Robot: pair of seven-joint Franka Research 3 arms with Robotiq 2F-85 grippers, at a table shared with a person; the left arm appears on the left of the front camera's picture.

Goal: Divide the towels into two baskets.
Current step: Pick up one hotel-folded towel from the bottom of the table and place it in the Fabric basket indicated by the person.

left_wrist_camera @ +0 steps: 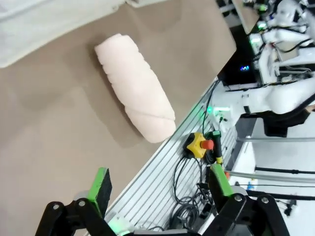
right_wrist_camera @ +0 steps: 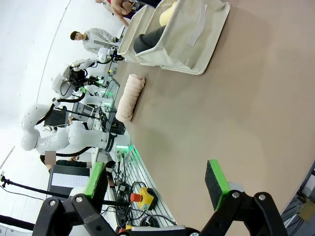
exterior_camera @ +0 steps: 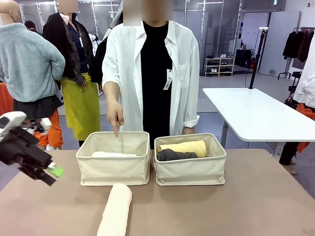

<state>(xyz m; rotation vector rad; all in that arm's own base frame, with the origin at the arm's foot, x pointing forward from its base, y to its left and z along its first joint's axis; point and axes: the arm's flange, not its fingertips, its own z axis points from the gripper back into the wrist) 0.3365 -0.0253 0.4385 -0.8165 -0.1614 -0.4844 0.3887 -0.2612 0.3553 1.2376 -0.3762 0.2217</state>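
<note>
With what seems a white towel (exterior_camera: 113, 154) in the left basket (exterior_camera: 113, 169) pointed at by a person's hand (exterior_camera: 115, 115), and two in the right basket (exterior_camera: 191, 172), the cream towel (exterior_camera: 115, 211) on the near table (exterior_camera: 246, 206) is judged next to be grasped by the left gripper (left_wrist_camera: 160, 189), its jaws apart and empty, like the right gripper (right_wrist_camera: 157, 184).

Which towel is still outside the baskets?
The cream towel, lying alone on the table in front of the left basket. The white one is inside that basket; the yellow and grey ones share the right basket.
</note>
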